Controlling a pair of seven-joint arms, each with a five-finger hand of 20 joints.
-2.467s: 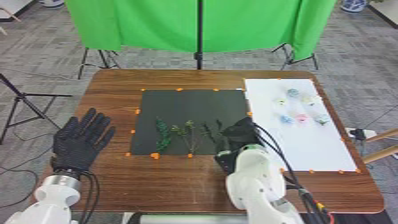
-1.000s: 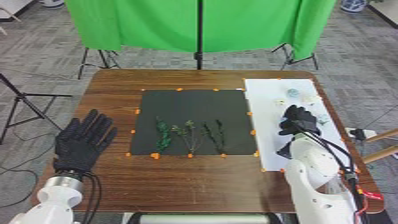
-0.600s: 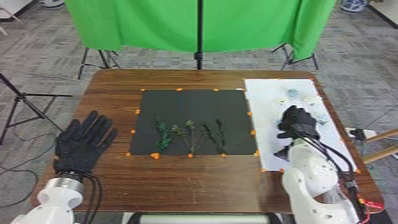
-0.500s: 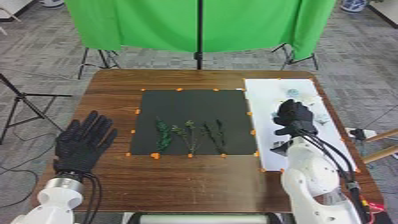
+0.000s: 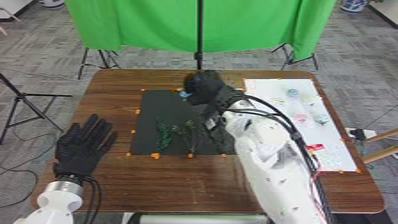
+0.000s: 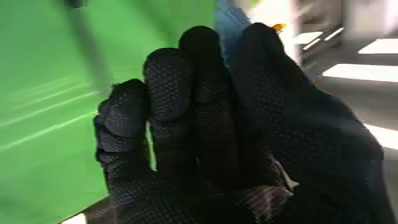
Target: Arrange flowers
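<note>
At the near left, the left hand [image 5: 80, 149] lies over the brown table [image 5: 178, 185] with its fingers straight and apart, holding nothing, presumably parked there to leave the right arm room. From the near right, the right arm [image 5: 266, 150] slants inward across the right part of the dark sheet [image 5: 160, 107].

On that sheet, a leafy sprig [image 5: 163, 136] lies at left with a branching sprig [image 5: 189, 136] to its right, both pointing away from the robot, likely so that blooms can go at their far ends. On the white sheet [image 5: 333, 150] to the right, a pink flower [image 5: 300, 118] lies nearer and a pale blue flower [image 5: 292, 93] farther, spaced apart, probably for easy picking.

Farther off, above the dark sheet's far edge, the right hand [image 5: 204, 89] pinches a blue bloom [image 6: 233, 25] between thumb and fingertips. A tip hold probably spares the petals and lets it be set down neatly.
</note>
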